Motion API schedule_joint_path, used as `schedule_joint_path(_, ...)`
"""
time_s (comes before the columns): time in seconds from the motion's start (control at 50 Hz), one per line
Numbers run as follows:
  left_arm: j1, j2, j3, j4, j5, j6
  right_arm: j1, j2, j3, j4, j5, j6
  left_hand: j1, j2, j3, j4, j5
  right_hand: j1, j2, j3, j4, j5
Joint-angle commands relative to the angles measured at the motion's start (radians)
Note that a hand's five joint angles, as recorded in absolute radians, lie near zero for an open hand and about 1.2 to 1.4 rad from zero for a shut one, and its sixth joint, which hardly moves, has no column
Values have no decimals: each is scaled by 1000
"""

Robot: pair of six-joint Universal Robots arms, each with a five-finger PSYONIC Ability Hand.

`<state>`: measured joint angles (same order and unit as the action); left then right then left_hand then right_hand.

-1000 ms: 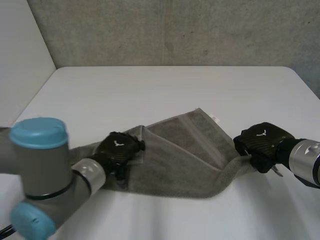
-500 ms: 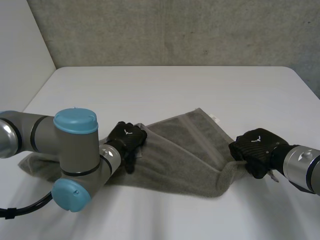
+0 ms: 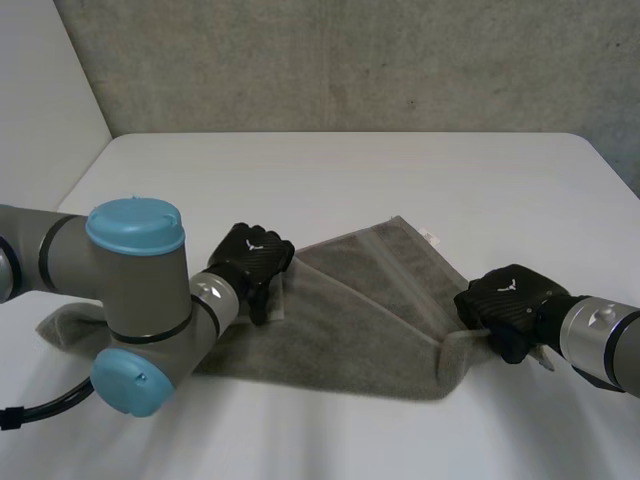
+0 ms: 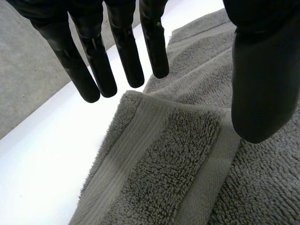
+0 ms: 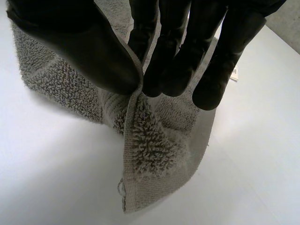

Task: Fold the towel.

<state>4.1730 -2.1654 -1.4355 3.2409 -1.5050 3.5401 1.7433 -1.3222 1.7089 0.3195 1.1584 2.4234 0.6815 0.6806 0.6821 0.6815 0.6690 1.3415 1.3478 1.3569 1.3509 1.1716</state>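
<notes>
**One corner pinched, the other free**

The towel [image 3: 360, 310] lies rumpled across the near middle of the table [image 3: 350, 170], with a corner flap turned over on its left part. The left hand [image 3: 252, 262] hangs over that flap with straight fingers, holding nothing. The right hand [image 3: 507, 300] pinches the towel's right corner between thumb and fingers.

The risk, as I judge it, is on the loose side. If the right hand pulls its corner across, nothing pins the flap, so the whole towel may drag or the flap may spring open. The pinch also takes only a thin edge, which thick pile could slide out of. The cloth already bunches beside that hand, so the fold may land skewed.

Against a second ago, the left hand has moved a little toward the far edge and its elbow has swung in. The right hand has crept inward.
</notes>
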Motion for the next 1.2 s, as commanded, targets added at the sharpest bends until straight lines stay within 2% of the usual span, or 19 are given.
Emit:
schedule_joint_path(0.02, -1, -50, 18, 0, 0, 0, 7, 3, 0, 0, 3, -1, -75, -74, -75, -75, -237, 55, 48, 39, 45, 50)
schedule_joint_path(0.2, -1, -73, 32, 3, -4, 8, 8, 4, 1, -2, 3, 0, -51, -50, -52, -51, -213, 55, 48, 39, 45, 50)
schedule_joint_path(0.24, -1, -80, 49, 3, -6, 6, 8, 4, 1, -2, 3, 0, 31, 32, 30, 31, -131, 55, 48, 39, 45, 50)
schedule_joint_path(0.58, -1, -129, 96, 8, -4, 11, 7, 6, 1, -7, 3, 0, 228, 229, 227, 228, 66, 55, 48, 39, 45, 50)
schedule_joint_path(0.68, -1, -134, 98, 8, -3, 11, 5, 6, 0, -23, 4, 0, 407, 408, 406, 407, 245, 55, 48, 39, 45, 50)
schedule_joint_path(0.72, 1, -133, 98, 8, -6, 11, 4, 6, -6, -39, 4, 0, 620, 621, 620, 620, 458, 55, 48, 39, 45, 50)
schedule_joint_path(0.74, 1, -133, 98, 8, -6, 11, 4, 6, -6, -39, 4, 0, 621, 622, 621, 621, 459, 55, 48, 39, 45, 50)
schedule_joint_path(0.76, 2, -128, 99, 8, -7, 11, 2, 6, -12, -48, 6, 0, 714, 715, 713, 714, 552, 55, 48, 39, 45, 50)
schedule_joint_path(0.8, 6, -119, 104, 8, -11, 11, 1, 6, -22, -54, 12, 0, 715, 716, 714, 715, 553, 55, 48, 39, 45, 50)
schedule_joint_path(0.9, 27, -67, 132, 11, -27, 11, 5, 18, -98, -56, 60, -1, 715, 716, 714, 715, 553, 55, 48, 39, 45, 50)
schedule_joint_path(0.96, 59, -41, 188, 22, -32, 11, 10, 60, -193, -56, 106, -10, 715, 716, 714, 715, 553, 55, 48, 39, 45, 50)
schedule_joint_path(1.0, 110, -30, 278, 40, -31, 6, 33, 104, -331, -60, 167, -47, 715, 716, 714, 715, 553, 55, 48, 39, 45, 50)
schedule_joint_path(1.06, 130, -30, 339, 51, -30, 0, 56, 130, -420, -68, 205, -73, 715, 716, 714, 715, 553, 55, 48, 39, 45, 50)
schedule_joint_path(1.1, 147, -31, 471, 74, -35, -19, 102, 173, -608, -147, 295, -90, 715, 716, 714, 715, 553, 55, 48, 39, 45, 50)
schedule_joint_path(1.12, 147, -31, 472, 74, -35, -20, 102, 173, -609, -148, 296, -90, 715, 716, 714, 715, 553, 55, 48, 39, 45, 50)
schedule_joint_path(1.16, 154, -19, 585, 114, -32, -108, 142, 175, -711, -363, 342, -78, 715, 716, 714, 715, 553, 55, 48, 39, 45, 50)
schedule_joint_path(1.18, 154, -19, 586, 114, -32, -109, 142, 175, -712, -364, 342, -78, 715, 716, 714, 715, 553, 55, 48, 39, 45, 50)
schedule_joint_path(1.2, 167, 1, 630, 140, -35, -175, 150, 167, -709, -510, 346, -69, 715, 716, 714, 715, 553, 55, 48, 39, 45, 50)
